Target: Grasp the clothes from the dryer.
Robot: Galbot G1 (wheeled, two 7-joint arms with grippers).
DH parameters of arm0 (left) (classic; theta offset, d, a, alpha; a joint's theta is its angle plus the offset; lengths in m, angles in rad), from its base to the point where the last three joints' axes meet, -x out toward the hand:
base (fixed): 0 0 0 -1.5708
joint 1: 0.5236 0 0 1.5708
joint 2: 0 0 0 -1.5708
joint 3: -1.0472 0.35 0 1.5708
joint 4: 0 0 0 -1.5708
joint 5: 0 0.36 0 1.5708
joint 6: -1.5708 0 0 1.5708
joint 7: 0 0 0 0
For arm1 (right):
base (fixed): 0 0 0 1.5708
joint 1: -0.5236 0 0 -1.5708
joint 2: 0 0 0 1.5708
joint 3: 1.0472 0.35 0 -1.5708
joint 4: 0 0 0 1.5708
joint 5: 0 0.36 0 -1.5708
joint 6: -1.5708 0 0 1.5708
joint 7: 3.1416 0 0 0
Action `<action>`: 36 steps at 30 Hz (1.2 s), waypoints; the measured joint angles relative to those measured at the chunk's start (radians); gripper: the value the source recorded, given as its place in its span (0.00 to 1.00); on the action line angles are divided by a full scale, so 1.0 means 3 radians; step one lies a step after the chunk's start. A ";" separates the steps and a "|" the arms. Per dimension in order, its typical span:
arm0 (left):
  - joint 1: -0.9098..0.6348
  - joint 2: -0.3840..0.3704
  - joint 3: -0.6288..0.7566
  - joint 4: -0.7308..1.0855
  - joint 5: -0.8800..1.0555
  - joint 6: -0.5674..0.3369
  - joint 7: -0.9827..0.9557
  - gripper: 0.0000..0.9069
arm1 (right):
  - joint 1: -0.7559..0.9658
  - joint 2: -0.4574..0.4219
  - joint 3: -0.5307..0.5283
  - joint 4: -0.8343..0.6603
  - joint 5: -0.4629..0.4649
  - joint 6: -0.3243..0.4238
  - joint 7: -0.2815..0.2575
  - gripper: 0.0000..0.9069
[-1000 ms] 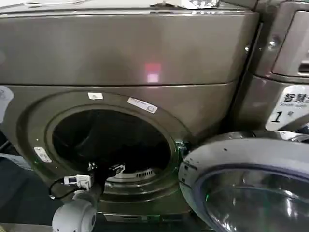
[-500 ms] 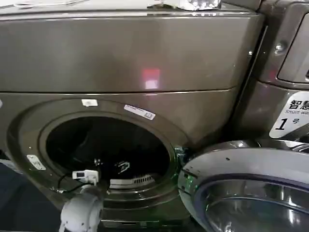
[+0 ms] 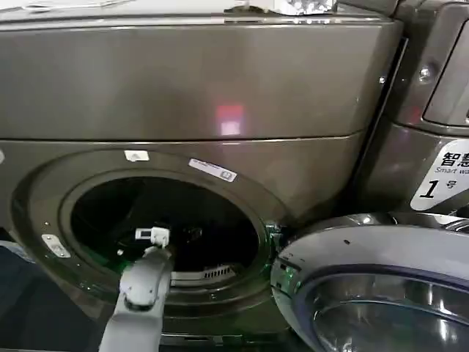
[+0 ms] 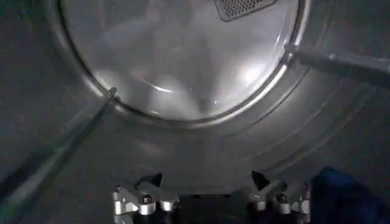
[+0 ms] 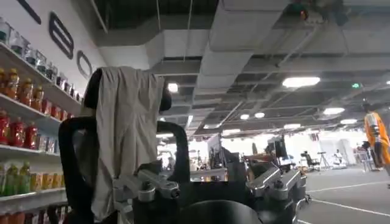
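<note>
The bronze-grey dryer (image 3: 190, 81) fills the head view, its round port (image 3: 165, 231) open and dark inside. My left arm (image 3: 143, 286) reaches up through the port, and the gripper is inside the drum. In the left wrist view the left gripper (image 4: 207, 181) stands open above the drum floor with nothing between its fingers. A piece of dark blue clothes (image 4: 344, 196) lies on the drum wall just beside one finger, apart from it. The right gripper (image 5: 205, 173) points out into the room, open and empty.
The dryer's round glass door (image 3: 374, 286) hangs open at the lower right, close to the port. A second machine (image 3: 432, 88) with a white "1" label (image 3: 442, 176) stands on the right. A drum paddle (image 4: 341, 61) juts from the wall. A chair draped in grey cloth (image 5: 125, 140) faces the right wrist.
My left arm has pushed up and to the right, deeper through the port, so the gripper now sits inside the drum. The dryer and its door have not moved.
</note>
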 measured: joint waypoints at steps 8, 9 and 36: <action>-0.0244 0.0035 -0.0184 0.0212 0.0922 -0.1220 0.1576 1.00 | -0.0004 -0.0041 0.0013 -0.0005 -0.0004 0.0000 -0.0002 1.00; -0.0281 0.0029 -0.0197 0.0263 0.0993 -0.1424 0.1722 1.00 | -0.0008 -0.0044 0.0018 -0.0010 -0.0004 0.0001 -0.0002 1.00; -0.1063 0.0058 0.0058 0.1422 0.1799 -0.2766 0.2747 1.00 | 0.0059 -0.0023 -0.0026 0.0005 -0.0079 0.0015 -0.0010 1.00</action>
